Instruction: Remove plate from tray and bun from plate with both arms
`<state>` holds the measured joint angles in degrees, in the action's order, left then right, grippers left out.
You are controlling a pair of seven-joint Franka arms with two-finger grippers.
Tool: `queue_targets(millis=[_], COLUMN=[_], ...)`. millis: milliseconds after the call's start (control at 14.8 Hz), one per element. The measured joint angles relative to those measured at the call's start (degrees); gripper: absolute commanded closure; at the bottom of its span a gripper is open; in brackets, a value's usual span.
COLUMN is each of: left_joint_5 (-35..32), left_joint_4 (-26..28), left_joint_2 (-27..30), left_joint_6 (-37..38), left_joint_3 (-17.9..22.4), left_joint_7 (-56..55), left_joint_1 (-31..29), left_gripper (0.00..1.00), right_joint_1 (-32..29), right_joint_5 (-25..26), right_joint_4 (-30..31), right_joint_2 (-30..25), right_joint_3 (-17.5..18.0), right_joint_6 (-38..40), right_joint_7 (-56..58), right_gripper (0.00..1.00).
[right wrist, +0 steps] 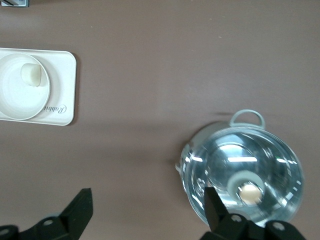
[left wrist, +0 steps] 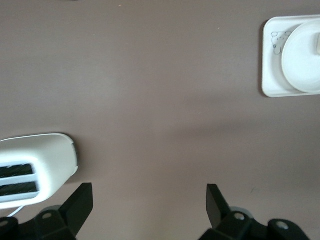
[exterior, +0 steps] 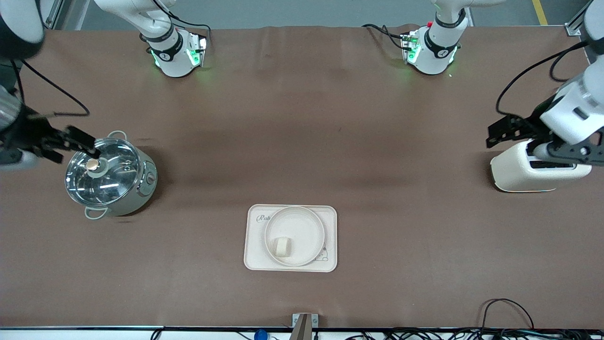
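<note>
The round cream-white plate sits on the rectangular cream tray, near the front camera at the table's middle. The small pale bun lies in the plate, on its part nearest the camera. The plate shows in the left wrist view with the bun at that frame's edge. In the right wrist view the bun lies in the plate. My left gripper is open and empty, up over the table beside the toaster. My right gripper is open and empty, over the pot's rim.
A pale green-white pot with a glass lid stands at the right arm's end of the table. A cream toaster stands at the left arm's end. Cables lie along the table edge nearest the camera.
</note>
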<state>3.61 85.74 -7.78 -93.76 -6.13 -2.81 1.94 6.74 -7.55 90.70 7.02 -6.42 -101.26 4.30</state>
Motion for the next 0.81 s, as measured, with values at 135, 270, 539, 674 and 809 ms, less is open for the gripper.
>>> queue_targets(millis=[135, 270, 539, 674, 809], left_joint_5=[-0.01, -0.43, -0.72, -0.76, -0.77], left_joint_4=[0.04, 0.05, -0.02, -0.06, -0.39], left_joint_2=[-3.01, -6.19, -11.81, -14.40, -16.77], left_joint_6=[-2.12, -3.96, -10.83, -13.84, -15.91], left_joint_3=[-0.43, -0.57, -0.64, -0.50, -0.29], left_joint_7=[-6.56, -12.33, -17.94, -18.14, -18.14], left_joint_1=[3.16, 7.22, 11.44, 11.43, 11.13], left_gripper=[0.00, 0.00, 0.00, 0.00, 0.00], right_joint_1=[1.48, 3.03, 5.28, 5.69, 5.63], right_joint_5=[-0.42, -0.54, -0.67, -0.68, -1.05], right_joint_4=[-0.70, -1.17, -1.67, -1.87, -2.08], right_joint_2=[4.41, 8.49, 15.09, 16.84, 17.92], right_joint_3=[0.61, 1.14, 3.30, 3.85, 3.82], right_joint_6=[-5.22, -10.45, -18.77, -20.57, -20.96], right_joint_7=[-0.03, -0.31, -6.13, -7.39, -7.60], right_gripper=[0.18, 0.22, 0.22, 0.22, 0.22])
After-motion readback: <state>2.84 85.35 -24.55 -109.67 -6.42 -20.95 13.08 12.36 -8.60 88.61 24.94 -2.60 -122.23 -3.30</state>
